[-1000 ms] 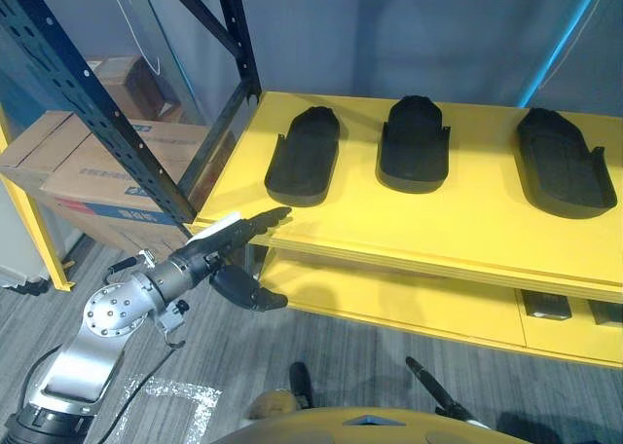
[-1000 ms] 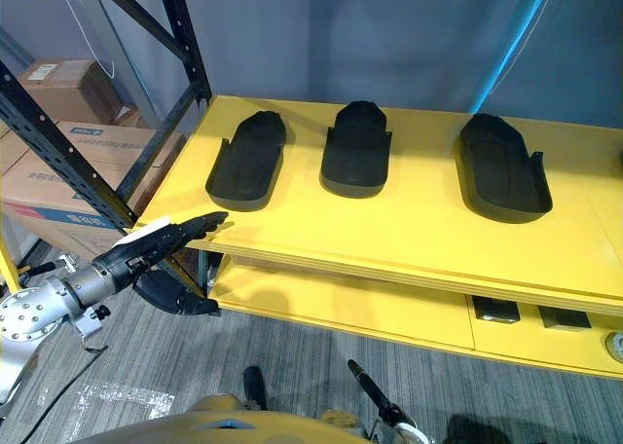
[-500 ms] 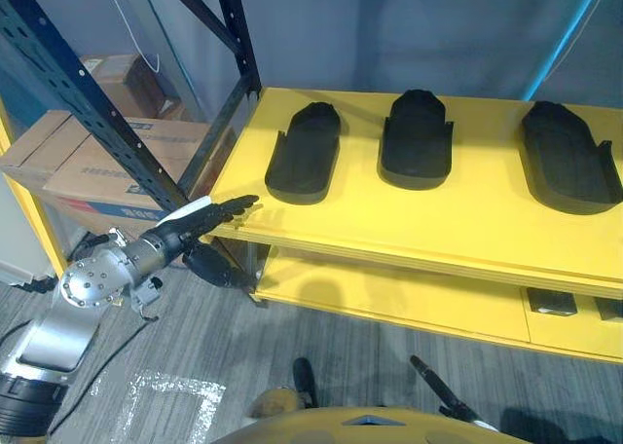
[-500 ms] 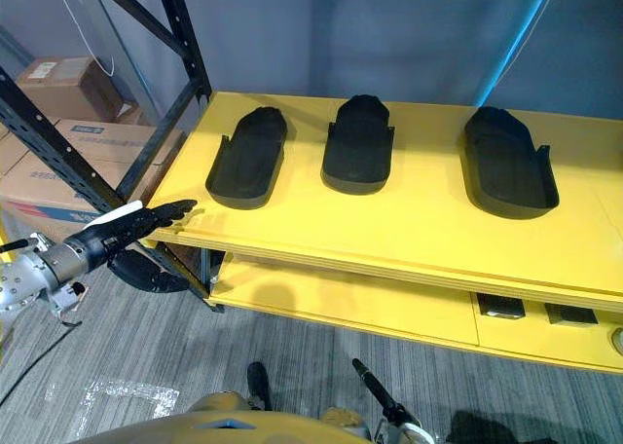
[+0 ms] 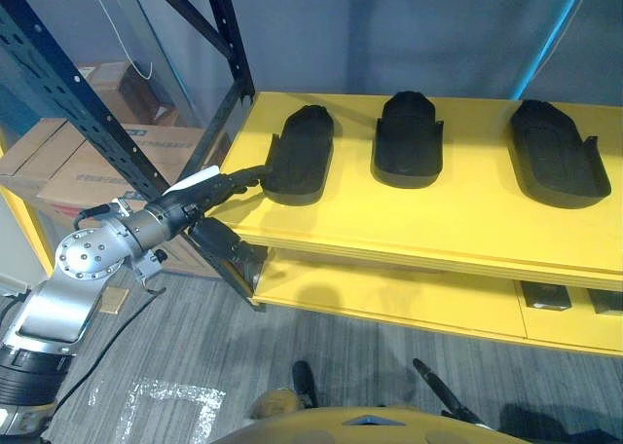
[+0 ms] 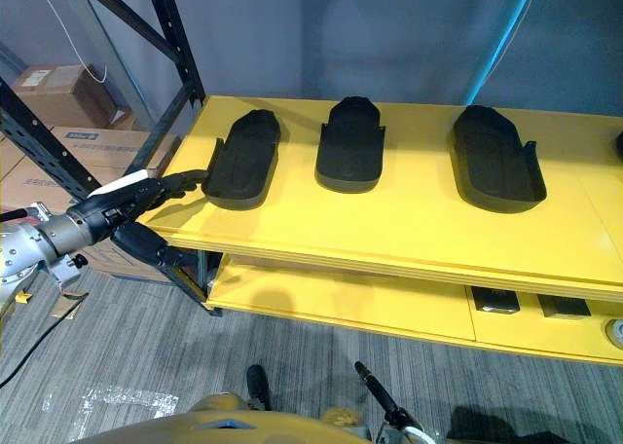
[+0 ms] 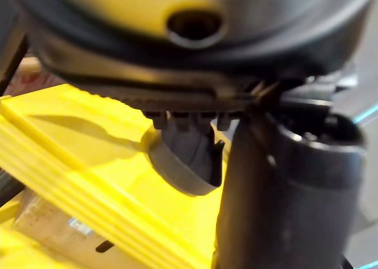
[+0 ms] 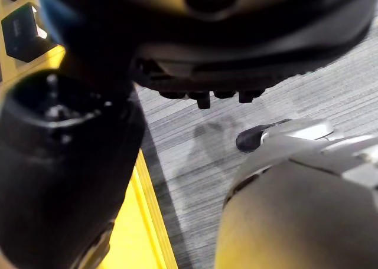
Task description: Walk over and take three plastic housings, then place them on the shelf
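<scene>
Black plastic, moulded into shoe-like trays with raised side walls, forms the three housings lined along the yellow shelf in the left eye view: left housing, middle housing, right housing. The left hand reaches over the shelf's front-left corner, fingers straight and holding nothing, tips at the left housing's near end, probably to grasp or square it. The left wrist view looks past those fingers onto that housing's rounded rim on the smooth board, and the right wrist view shows the right hand over grey plank floor, its fingers spread.

Grey wall, grey plank floor, cardboard boxes behind a dark rack upright.
</scene>
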Controlling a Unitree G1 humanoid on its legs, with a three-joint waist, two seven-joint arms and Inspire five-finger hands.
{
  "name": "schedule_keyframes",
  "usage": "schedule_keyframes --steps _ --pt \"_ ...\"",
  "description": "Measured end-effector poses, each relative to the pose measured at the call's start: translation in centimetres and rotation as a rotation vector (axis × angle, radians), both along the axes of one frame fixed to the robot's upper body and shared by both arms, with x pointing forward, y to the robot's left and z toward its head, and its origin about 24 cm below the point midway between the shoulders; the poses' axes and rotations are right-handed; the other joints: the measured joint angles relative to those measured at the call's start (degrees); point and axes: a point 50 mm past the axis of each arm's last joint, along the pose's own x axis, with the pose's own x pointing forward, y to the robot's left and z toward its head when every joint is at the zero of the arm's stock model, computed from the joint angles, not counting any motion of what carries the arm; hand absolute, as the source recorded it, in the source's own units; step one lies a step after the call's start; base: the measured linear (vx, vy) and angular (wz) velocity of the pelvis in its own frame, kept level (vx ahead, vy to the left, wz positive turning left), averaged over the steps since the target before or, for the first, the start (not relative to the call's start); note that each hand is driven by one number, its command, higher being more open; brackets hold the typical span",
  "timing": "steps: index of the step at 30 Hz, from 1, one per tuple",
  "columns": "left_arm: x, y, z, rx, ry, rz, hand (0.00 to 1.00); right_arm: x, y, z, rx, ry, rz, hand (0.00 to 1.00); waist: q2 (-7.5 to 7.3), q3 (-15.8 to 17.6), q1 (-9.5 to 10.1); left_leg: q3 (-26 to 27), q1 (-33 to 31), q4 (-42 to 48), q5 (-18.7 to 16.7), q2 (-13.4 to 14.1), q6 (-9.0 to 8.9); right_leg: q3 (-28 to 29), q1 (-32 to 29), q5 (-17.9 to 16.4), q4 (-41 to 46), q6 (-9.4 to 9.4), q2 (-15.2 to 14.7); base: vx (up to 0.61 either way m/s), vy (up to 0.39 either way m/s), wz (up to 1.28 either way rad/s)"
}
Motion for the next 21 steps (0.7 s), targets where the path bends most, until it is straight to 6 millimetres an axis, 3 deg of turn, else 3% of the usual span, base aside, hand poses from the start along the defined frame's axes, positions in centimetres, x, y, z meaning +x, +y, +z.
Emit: schedule_keyframes --steps 7,21 --pt "-0.5 -1.1 -0.2 -0.023 0.074 -0.108 1.0 0.1 0.0 0.0 0.002 -0.001 -0.004 1.0 0.07 -0.04 0.09 0.11 -0.18 0.0 0.01 0.0 0.0 0.09 -0.23 0.06 0.01 0.1 -0.01 0.01 0.003 0.0" --pt "-0.7 -1.6 -1.7 -0.006 0.161 -0.117 1.0 0.0 -0.1 0.0 0.002 -0.002 -0.017 1.0 0.26 -0.12 -0.15 0.47 -0.19 0.0 0.0 0.08 -0.01 0.43 -0.39 0.06 0.03 0.1 0.01 0.0 0.001 0.0"
